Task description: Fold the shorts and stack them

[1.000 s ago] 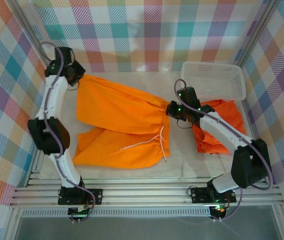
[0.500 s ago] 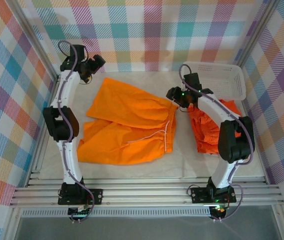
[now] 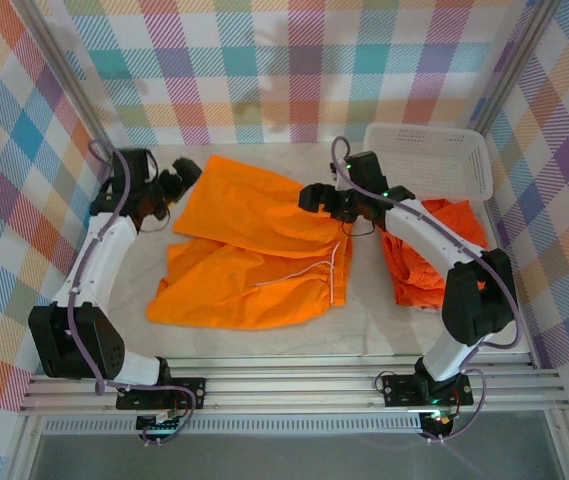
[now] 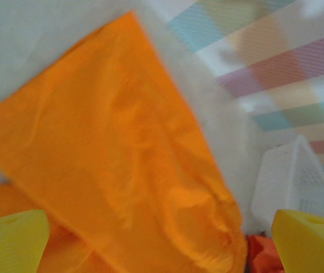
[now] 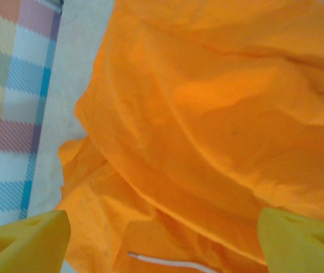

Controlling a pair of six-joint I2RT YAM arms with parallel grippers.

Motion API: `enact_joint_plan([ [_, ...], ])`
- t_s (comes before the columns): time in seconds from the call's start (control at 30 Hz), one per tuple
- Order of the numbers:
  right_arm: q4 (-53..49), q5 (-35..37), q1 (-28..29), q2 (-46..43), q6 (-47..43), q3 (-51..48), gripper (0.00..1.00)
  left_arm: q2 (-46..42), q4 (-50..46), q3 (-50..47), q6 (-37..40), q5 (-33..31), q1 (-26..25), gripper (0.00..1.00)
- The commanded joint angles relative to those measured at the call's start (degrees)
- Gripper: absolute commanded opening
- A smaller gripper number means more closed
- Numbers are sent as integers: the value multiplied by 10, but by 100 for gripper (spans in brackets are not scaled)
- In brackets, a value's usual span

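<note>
1. Left hand (image 3: 180,176): spread wide and holding nothing. Its yellow fingers (image 4: 11,242) stand far apart in the wrist view, with cloth showing between them. A second ago it pinched a leg hem at the far left corner. It has since let go and drawn off, and is now just beside the cloth's far left edge.
2. Right hand (image 3: 314,197): spread and empty, above the far end of the waistband. A second ago it was pressed shut on the gathered waist, and it has since released.
3. Orange shorts (image 3: 254,250): in the middle of the bench (image 3: 364,325), no longer stretched between the hands. The far leg has dropped slantwise over the near leg and partly covers it. The hems are not matched, and the far leg fans out toward the back. The waist is at the right, with the white drawstring (image 3: 304,277) trailing across the near leg.
4. Second heap of orange shorts (image 3: 429,255): on the right side of the bench, under the right arm, near the spread pair but apart from it. Whether it is folded or merely bunched cannot be told.
5. White basket (image 3: 429,160): far right corner, apart from the spread pair.
6. Assessment: the first fold, leg over leg, appears laid down but loosely. Likely remaining are squaring the legs, a further fold, then moving the pair onto a stack. Risk: regripping a single layer would undo the overlap.
</note>
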Motion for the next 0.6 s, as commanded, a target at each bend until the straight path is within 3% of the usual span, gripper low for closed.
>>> enact_joint_plan([
  [0.0, -1, -10, 9, 18, -28, 11, 86, -6, 46, -64, -26, 19, -4, 100],
  [0.27, -15, 25, 10, 48, -53, 25, 99, 17, 71, -95, -27, 46, -11, 100],
  [0.57, -37, -6, 9, 155, -51, 136, 100, 83, 96, -58, -41, 70, -33, 100],
])
